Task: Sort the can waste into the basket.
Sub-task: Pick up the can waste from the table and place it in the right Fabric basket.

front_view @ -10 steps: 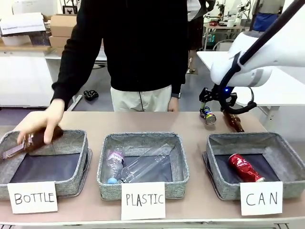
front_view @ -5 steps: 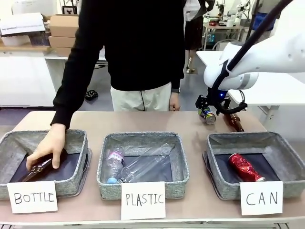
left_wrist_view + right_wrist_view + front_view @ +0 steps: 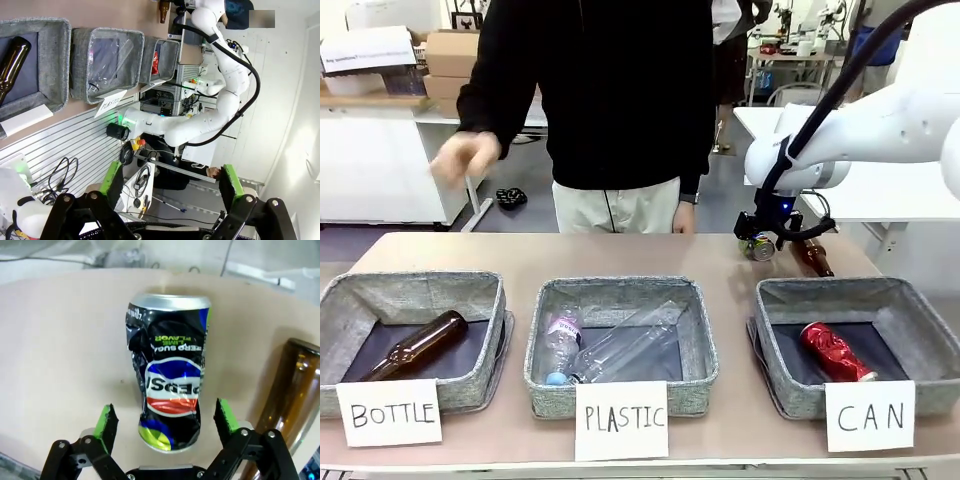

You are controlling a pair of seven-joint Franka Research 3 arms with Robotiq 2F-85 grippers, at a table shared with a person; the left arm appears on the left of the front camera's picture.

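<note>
The PLASTIC basket [image 3: 620, 288], grey woven fabric with a white paper sign [image 3: 621, 420] on its near wall, sits at the middle of the counter [image 3: 520, 255]. Inside it a long clear bottle [image 3: 632, 345] lies slanted. Beside that, toward the basket's left wall, is a smaller clear bottle [image 3: 560, 335] with what looks like a pink label and a blue cap.

Just left of the PLASTIC basket stands the BOTTLE basket [image 3: 415, 283], with a brown glass bottle [image 3: 417, 345] lying on its dark lining, neck toward the near left corner.

Beyond the PLASTIC basket and to its right, a second brown bottle [image 3: 815, 260] lies near the counter's far edge. Straight behind the PLASTIC basket, across the counter, stands a person [image 3: 610, 90] in a black top. Cardboard boxes [image 3: 450, 52] sit far back to its left.
</note>
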